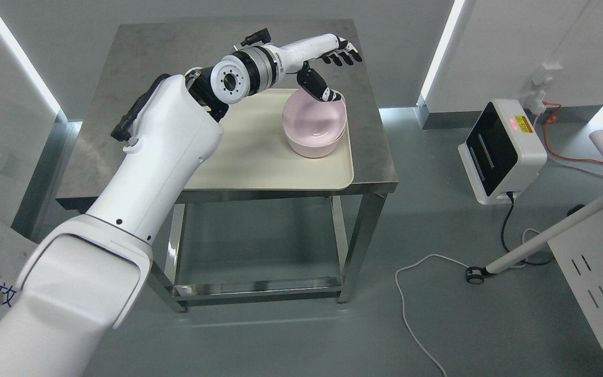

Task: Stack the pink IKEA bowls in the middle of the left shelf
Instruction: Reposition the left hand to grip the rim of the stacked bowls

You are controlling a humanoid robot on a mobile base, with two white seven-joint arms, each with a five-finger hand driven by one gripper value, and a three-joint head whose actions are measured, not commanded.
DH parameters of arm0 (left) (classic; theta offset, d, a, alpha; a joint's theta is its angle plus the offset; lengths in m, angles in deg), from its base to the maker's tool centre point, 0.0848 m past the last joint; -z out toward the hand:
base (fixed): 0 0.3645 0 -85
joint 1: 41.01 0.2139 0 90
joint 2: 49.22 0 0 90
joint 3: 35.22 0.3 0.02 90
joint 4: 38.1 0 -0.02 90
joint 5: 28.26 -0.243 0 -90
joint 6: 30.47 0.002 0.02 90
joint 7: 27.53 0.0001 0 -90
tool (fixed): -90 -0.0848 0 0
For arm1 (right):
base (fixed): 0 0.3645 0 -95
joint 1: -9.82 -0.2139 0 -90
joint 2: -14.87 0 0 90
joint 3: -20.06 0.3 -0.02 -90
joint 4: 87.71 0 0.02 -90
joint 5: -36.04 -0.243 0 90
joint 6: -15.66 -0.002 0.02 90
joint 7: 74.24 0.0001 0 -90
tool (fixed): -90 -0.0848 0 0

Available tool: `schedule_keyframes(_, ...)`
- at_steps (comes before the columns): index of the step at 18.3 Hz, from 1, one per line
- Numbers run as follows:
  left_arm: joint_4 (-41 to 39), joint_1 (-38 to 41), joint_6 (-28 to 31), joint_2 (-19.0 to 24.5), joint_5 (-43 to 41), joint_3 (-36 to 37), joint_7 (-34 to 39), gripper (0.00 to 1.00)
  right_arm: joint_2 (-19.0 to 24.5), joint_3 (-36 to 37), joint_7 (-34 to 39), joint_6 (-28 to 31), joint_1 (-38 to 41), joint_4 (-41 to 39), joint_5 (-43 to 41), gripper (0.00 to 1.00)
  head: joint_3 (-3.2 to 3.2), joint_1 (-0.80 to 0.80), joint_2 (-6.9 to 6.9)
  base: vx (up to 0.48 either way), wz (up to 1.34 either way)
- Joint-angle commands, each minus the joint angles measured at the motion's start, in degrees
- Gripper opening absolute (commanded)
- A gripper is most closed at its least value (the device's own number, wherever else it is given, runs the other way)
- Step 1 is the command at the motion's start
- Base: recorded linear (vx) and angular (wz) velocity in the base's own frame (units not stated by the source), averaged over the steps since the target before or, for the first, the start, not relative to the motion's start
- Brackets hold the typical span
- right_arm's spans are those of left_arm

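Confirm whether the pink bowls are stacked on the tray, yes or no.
Yes: one pink bowl sits nested inside another on the cream tray.

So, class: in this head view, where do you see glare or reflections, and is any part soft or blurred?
Head view: bright light strips wash out against the walls; the steel table shows dull, smeared reflections; the pink bowls carry a soft highlight inside; the near left arm looks large and slightly soft, while the left hand above the bowls is sharp.
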State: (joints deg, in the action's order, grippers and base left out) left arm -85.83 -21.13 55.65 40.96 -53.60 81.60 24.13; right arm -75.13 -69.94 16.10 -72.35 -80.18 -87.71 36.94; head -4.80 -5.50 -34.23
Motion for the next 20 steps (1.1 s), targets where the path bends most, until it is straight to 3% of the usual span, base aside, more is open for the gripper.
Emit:
schedule_keyframes(1,-24.30,11.03,-5.05,0.82,0.20,-23.45,-12.88,0.69,-1.00,0.70,0.01,0.03,1.67,-1.93,-0.90,1.00,0.00,0.00,0.00,0.000,0.00)
schedule_keyframes(3,-29.51,15.70,-11.91,0.82,0.20,-25.67,-13.34,0.68,-1.00,0.62,0.01,-0.06,1.67,-1.93,-0.90,1.00,0.00,0.00,0.00,0.000,0.00)
schedule_keyframes(5,-30.68,17.12,-14.57,0.82,0.11,-25.94,-13.25,0.68,-1.00,0.62,0.01,-0.06,1.67,-1.93,-0.90,1.00,0.00,0.00,0.00,0.000,0.00)
schedule_keyframes(12,-30.41,24.59,-14.75,0.82,-7.42,-18.91,-6.75,0.68,-1.00,0.70,0.01,0.03,1.67,-1.93,-0.90,1.00,0.00,0.00,0.00,0.000,0.00)
schedule_keyframes(16,-29.88,27.31,-14.14,0.82,-15.43,-15.05,0.00,0.78,-1.00,0.62,0.01,0.03,1.67,-1.93,-0.90,1.00,0.00,0.00,0.00,0.000,0.00)
schedule_keyframes(20,-29.36,28.46,-14.14,0.82,-21.67,-12.94,1.78,0.79,-1.00,0.62,0.01,0.03,1.67,-1.93,-0.90,1.00,0.00,0.00,0.00,0.000,0.00)
